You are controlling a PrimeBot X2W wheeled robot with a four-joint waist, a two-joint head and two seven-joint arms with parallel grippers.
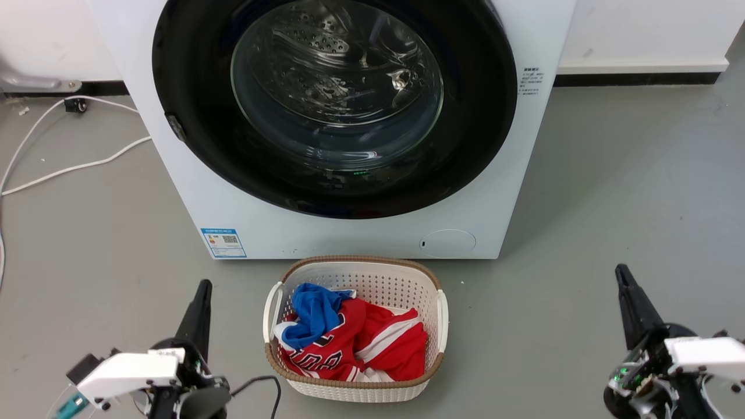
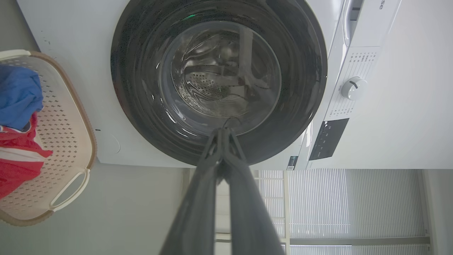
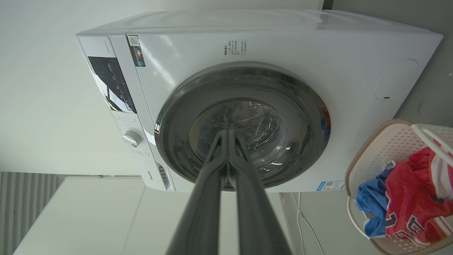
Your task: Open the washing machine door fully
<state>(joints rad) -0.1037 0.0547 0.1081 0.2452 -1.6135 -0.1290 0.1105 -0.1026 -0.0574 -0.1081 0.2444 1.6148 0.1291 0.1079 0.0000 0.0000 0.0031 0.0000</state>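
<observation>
Washing machine (image 1: 361,235): white front-loader standing on the grey floor at the far side of the scene, its front facing the robot.
Washing machine door (image 1: 334,99): glossy black disc with a clear glass centre, lying shut and flat against the machine's front; the steel drum shows through the glass.
Left gripper (image 1: 204,286): low at the near left, well apart from the door, with its two dark fingers pressed together at the tips and holding nothing.
Right gripper (image 1: 621,270): low at the near right, also well apart from the door, fingers together and empty.
Laundry basket (image 1: 355,269): white with a woven brown rim, on the floor just in front of the machine, between the two grippers.
Basket contents: a red jersey (image 1: 372,343) with a blue cloth (image 1: 314,311) lying on it.
Blue label (image 1: 223,242): lower left corner of the machine front.
Round hatch (image 1: 448,242): lower right of the machine front.
White cables (image 1: 70,169): on the floor left of the machine.
</observation>
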